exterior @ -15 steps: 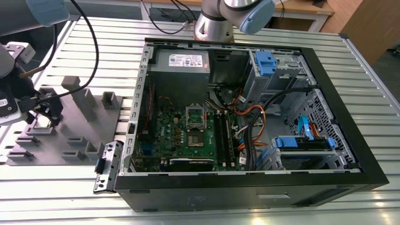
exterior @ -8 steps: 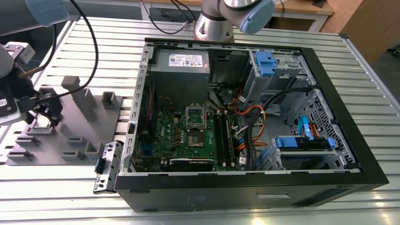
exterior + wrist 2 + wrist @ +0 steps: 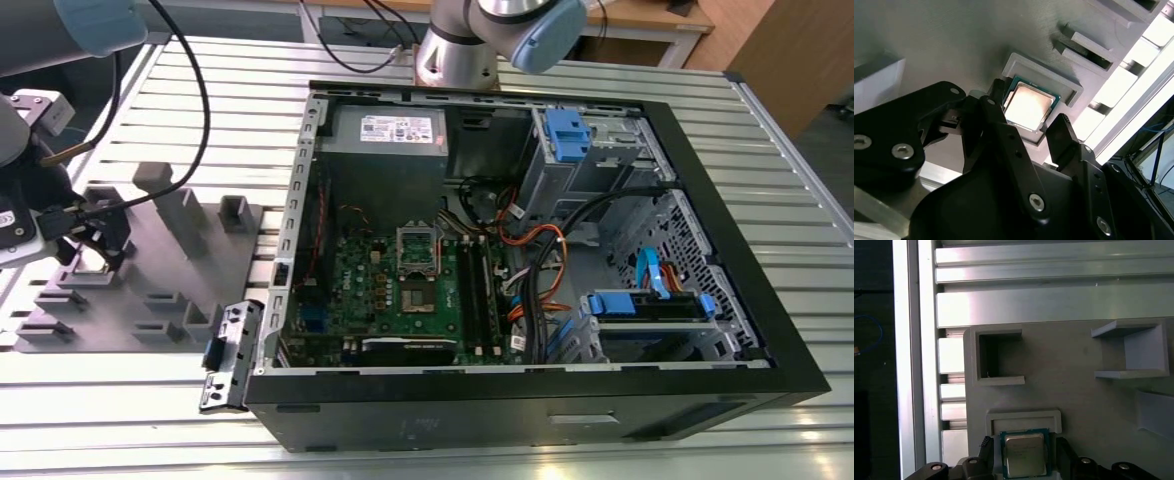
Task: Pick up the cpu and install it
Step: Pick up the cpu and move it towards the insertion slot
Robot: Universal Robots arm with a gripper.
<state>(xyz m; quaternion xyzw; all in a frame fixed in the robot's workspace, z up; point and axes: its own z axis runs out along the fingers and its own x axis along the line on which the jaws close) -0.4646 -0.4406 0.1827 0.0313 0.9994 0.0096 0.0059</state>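
Note:
The cpu (image 3: 1026,105) (image 3: 1025,455), a small square chip with a shiny metal top, lies flat in a raised nest of the grey tray (image 3: 187,262). My gripper (image 3: 91,248) (image 3: 1028,112) (image 3: 1024,447) hangs just above that nest at the exterior view's left. It is open, with one black finger (image 3: 991,117) (image 3: 986,447) on each side of the chip and a thin gap showing at both edges. The dark socket (image 3: 416,250) with its silver frame sits on the motherboard inside the open computer case (image 3: 747,300).
Upright grey blocks (image 3: 174,205) and brackets (image 3: 1134,352) stand on the tray around the nest. The slatted metal table (image 3: 200,90) carries tray and case. Orange and black cables (image 3: 534,245), blue drive latches (image 3: 567,135) and memory slots crowd the case beside the socket.

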